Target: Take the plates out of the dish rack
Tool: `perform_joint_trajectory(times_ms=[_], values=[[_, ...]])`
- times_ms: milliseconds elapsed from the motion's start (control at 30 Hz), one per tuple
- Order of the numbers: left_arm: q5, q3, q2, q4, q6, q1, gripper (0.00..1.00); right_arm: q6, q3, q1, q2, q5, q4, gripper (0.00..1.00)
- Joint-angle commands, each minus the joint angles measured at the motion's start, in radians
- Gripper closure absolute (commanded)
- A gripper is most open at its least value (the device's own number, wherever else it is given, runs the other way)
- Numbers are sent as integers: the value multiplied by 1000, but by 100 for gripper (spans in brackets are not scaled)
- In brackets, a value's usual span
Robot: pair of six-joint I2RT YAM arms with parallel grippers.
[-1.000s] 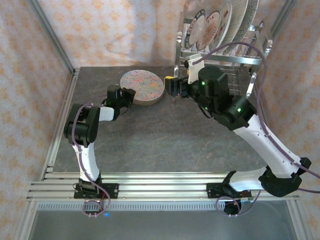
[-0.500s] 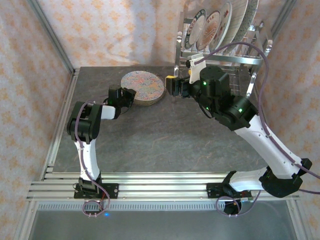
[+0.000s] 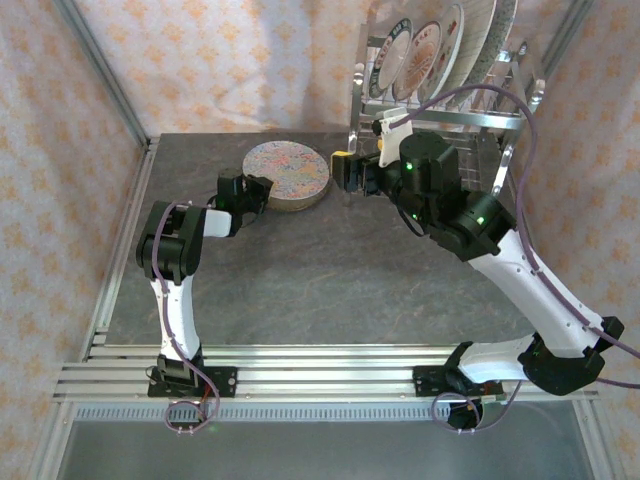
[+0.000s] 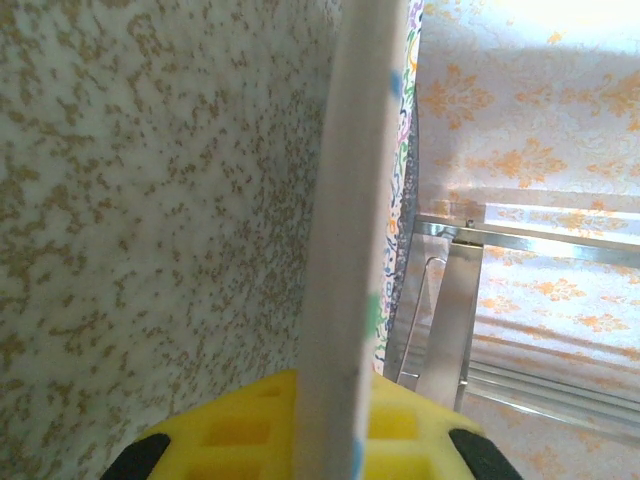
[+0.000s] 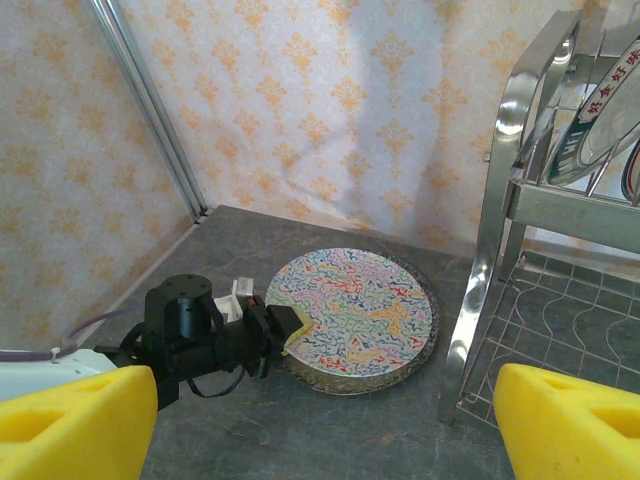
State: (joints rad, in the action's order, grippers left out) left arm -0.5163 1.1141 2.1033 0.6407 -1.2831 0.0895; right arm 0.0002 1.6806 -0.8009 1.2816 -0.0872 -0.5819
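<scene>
So on the left side, the left gripper (image 3: 250,190) is clamped on the near-left rim of the squiggly plate (image 3: 287,172). That plate lies flat on the table (image 3: 300,290), out toward the far middle. In the left wrist view the rim (image 4: 345,250) runs right between the yellow fingers (image 4: 235,430), with the speckled underside on one side and the colourful face on the other. My guess is it's holding the edge to set the plate down or nudge it into place, since the plate is already down on the table. It looks kinda thick from above, so maybe there's another one under it, but I can't tell.

Just right of the plate, the right gripper (image 3: 343,170) hangs high up, pointing at it. Its fingers are spread wide with nothing between them, and you can see that well in the right wrist view (image 5: 325,425). It looks like it's either waiting or ready to go back for more.

On the far right is the rack (image 3: 440,118), with several plates (image 3: 425,55) standing in the upper slots, so plenty is left to unload. The rack's leg (image 5: 490,260) is right beside the plate on the table. The right arm also sits in front of the rack, so there isn't much room.
</scene>
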Motion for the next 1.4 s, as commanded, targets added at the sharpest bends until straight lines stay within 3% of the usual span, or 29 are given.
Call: perform_joint_trajectory(times_ms=[0,133,467,767,1367], values=[[-14,38,9,22,8,-7,85,15,-4,8,-12,-20,16,13],[-14,41,0,-24,22,-8,74,15,-2,8,-10,-22,17,12],[-13,88,-26,-224,58,-9,60,15,2,9,-5,-25,18,12],[-7,161,-54,-506,119,-8,56,20,-2,10,-6,-31,16,12],[41,347,-34,-905,179,2,49,33,-6,11,-10,-41,11,12]])
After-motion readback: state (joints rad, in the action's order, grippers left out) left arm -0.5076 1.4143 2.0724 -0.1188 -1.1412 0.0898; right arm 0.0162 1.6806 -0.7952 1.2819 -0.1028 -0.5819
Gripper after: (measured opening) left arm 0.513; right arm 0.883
